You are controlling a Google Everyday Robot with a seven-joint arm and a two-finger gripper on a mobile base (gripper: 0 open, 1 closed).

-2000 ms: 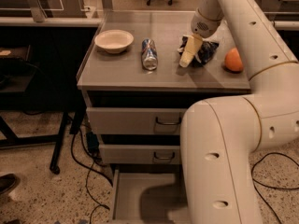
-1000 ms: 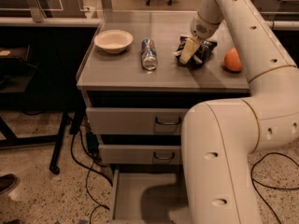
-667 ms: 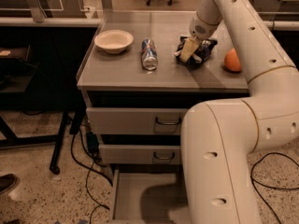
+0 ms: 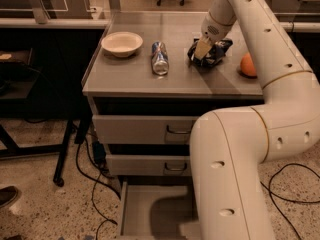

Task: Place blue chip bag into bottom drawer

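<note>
The claw [image 4: 202,49] is at the left edge of the blue chip bag [image 4: 217,52], far right on the counter [image 4: 130,76]; whether it grips cannot be told. The open bottom drawer [image 4: 150,211] lies nearer, lower left.

Bulky white arm [image 4: 235,149], tan gripper [image 4: 201,54] at tip

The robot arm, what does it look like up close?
The arm is thick, smooth and white, built of rounded tube segments with thin tan bands at the joints and small dark round holes along its shell. The gripper, at the blue chip bag on the cabinet top, is cream-yellow.
</note>
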